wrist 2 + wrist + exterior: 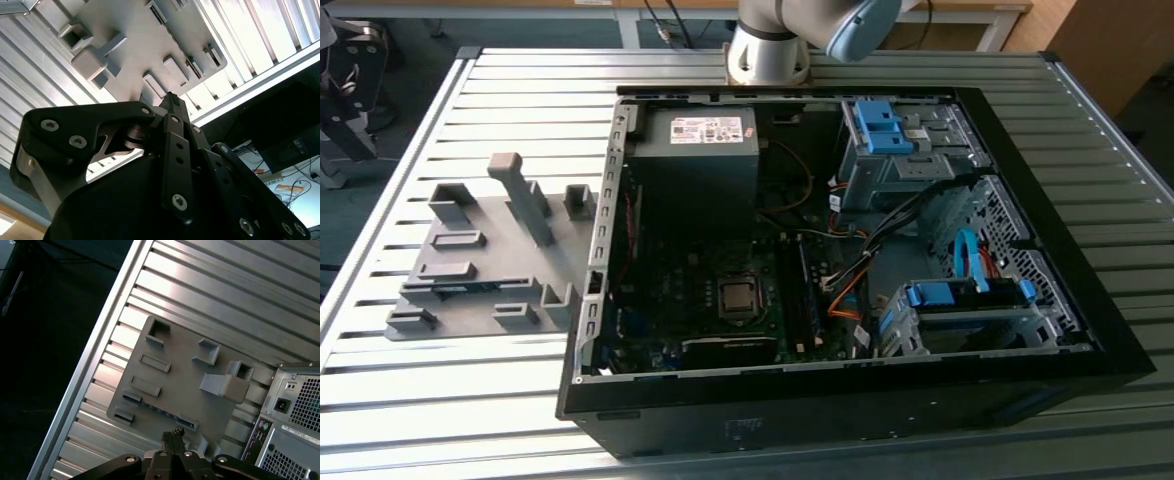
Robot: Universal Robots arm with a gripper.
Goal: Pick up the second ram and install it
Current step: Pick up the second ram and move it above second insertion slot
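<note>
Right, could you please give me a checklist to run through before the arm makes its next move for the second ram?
1. Jaws free of any load: ok. The gripper is shut, with nothing between the jaws.
2. Gripper above the grey fixture: ok, in both wrist views.
3. Location of the second ram: cannot tell. A dark narrow strip in a fixture slot may be it.
4. PC case open: ok. The motherboard is exposed.
5. Free memory slot on the motherboard: cannot tell.
</note>
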